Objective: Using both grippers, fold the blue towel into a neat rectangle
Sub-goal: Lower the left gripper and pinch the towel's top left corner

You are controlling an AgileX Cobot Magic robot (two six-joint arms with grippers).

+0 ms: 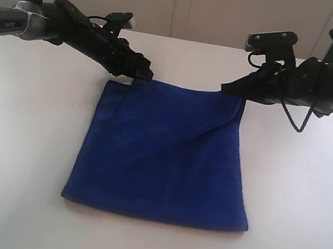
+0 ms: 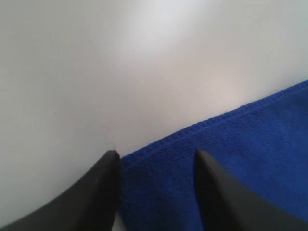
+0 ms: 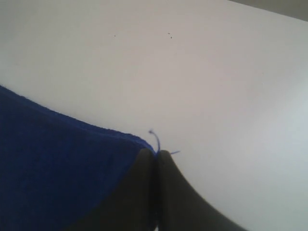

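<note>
The blue towel (image 1: 164, 153) lies spread on the white table (image 1: 12, 155), roughly square, with a diagonal crease running toward its far right corner. My left gripper (image 1: 139, 74) is at the towel's far left corner. In the left wrist view it (image 2: 156, 156) is open, its two dark fingers apart with the towel's hemmed corner (image 2: 231, 168) lying between them. My right gripper (image 1: 228, 88) is at the far right corner. In the right wrist view it (image 3: 156, 154) is shut on the very tip of the towel (image 3: 57, 163), with a loose blue thread sticking out. No white tag shows.
Bare white tabletop surrounds the towel on all sides. A pale wall (image 1: 193, 7) stands behind the table's far edge. A black cable (image 1: 296, 121) loops down from the right arm near the table surface.
</note>
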